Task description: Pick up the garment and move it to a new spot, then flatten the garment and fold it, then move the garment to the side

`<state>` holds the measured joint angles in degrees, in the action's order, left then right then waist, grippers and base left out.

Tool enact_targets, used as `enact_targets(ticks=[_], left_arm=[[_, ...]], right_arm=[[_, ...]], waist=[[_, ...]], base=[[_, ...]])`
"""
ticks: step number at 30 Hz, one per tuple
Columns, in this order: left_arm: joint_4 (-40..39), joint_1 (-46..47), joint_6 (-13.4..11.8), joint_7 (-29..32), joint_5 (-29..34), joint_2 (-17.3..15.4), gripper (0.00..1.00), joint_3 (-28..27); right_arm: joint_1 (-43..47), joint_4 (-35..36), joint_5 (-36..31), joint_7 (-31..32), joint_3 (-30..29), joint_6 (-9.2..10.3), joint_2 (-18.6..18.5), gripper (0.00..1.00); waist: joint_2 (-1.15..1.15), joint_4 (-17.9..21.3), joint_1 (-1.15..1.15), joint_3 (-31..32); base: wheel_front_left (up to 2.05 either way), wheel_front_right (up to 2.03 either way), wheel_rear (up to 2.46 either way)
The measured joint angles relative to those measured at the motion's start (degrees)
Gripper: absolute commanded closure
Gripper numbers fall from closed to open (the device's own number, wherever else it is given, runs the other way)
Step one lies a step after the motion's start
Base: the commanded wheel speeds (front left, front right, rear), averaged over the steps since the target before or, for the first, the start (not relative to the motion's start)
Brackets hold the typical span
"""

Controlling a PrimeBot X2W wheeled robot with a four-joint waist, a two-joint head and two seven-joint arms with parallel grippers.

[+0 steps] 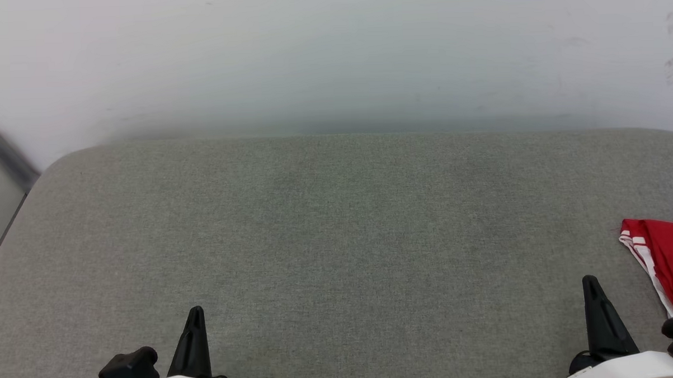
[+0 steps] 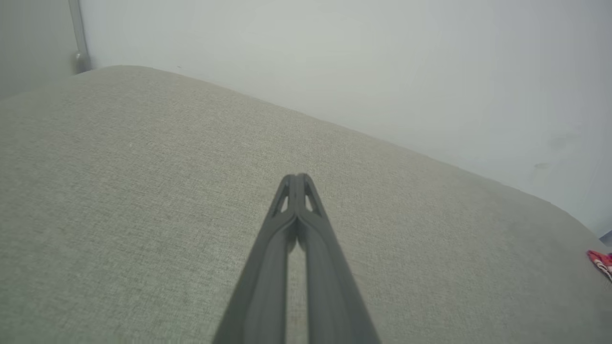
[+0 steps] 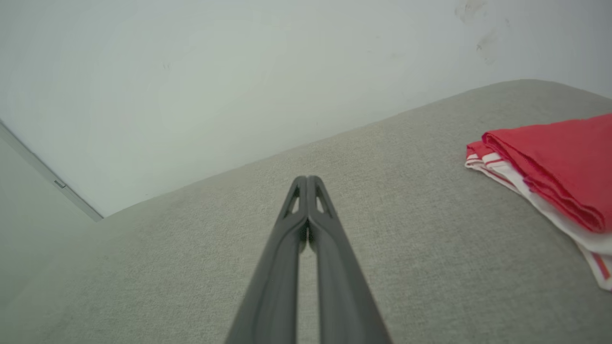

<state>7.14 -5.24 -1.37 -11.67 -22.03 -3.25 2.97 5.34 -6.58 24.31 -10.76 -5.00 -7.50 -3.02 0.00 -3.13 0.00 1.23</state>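
Observation:
The garment (image 1: pixel 669 261) is a bright red shirt with white and red striped trim, lying folded at the right edge of the grey padded surface (image 1: pixel 338 228); it is cut off by the picture's edge. In the right wrist view the garment (image 3: pixel 550 167) lies to the right of my fingers, apart from them. A small corner of the garment (image 2: pixel 601 260) peeks in at the far right of the left wrist view. My left gripper (image 1: pixel 195 314) is shut and empty at the lower left. My right gripper (image 1: pixel 590 283) is shut and empty, just left of the garment.
A pale wall (image 1: pixel 332 55) rises behind the grey surface. A metal bar (image 1: pixel 5 153) runs diagonally at the far left, beyond the surface's rounded left corner. The wide grey surface stretches between the two grippers.

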Motion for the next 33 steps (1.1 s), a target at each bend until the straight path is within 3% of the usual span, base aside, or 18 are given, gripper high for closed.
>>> enact_targets(ticks=[33], left_arm=[[2.89, 4.57, 3.76, 6.55, -30.70, -0.76, 1.00, -2.74]], right_arm=[[-4.41, -3.16, 28.60, 7.32, -0.62, 0.00, 0.01, 1.00]], waist=[[0.00, 0.96, 0.00, -0.43]], base=[[0.00, 0.00, 0.00]])
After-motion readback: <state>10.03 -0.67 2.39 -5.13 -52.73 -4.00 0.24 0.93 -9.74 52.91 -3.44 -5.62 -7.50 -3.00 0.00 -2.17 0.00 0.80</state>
